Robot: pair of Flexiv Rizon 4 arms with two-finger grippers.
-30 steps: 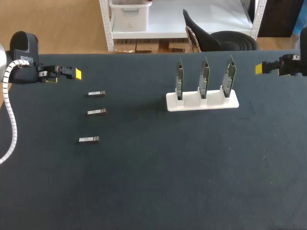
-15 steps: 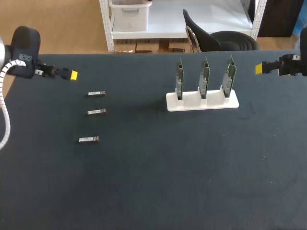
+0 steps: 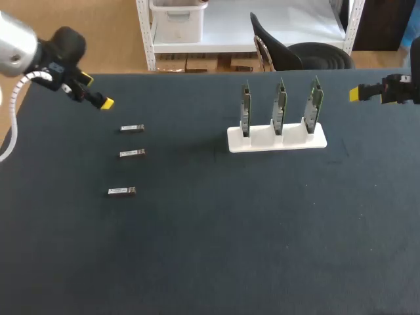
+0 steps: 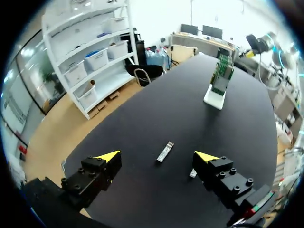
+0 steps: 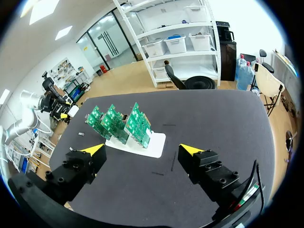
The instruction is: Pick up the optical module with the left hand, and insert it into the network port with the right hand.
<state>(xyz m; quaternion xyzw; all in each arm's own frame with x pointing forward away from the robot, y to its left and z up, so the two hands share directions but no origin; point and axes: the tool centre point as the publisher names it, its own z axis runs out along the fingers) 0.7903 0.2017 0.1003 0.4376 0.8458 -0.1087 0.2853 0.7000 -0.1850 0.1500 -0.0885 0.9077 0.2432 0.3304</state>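
Left wrist view showed one optical module [image 4: 165,151] lying flat on the desk [image 4: 142,114], ahead of the left jaws and roughly in line with the gap between them. A second module [image 4: 192,173] peeked out beside one finger. Those jaws stood spread wide and held nothing, probably so they could straddle the module's narrow sides on the way down.

In the head view the optical module [image 3: 132,128] lay just beyond the left jaws, with the second module [image 3: 132,153] and a third module [image 3: 122,191] farther off in the same column.

Well apart from them, a white holder [image 3: 276,139] kept three circuit boards [image 3: 280,105] upright, likely to present their edges for insertion. The network port was too small to make out. The right jaws hung well beside the white holder [image 5: 147,145], wide open and empty, seemingly parked until a handover.
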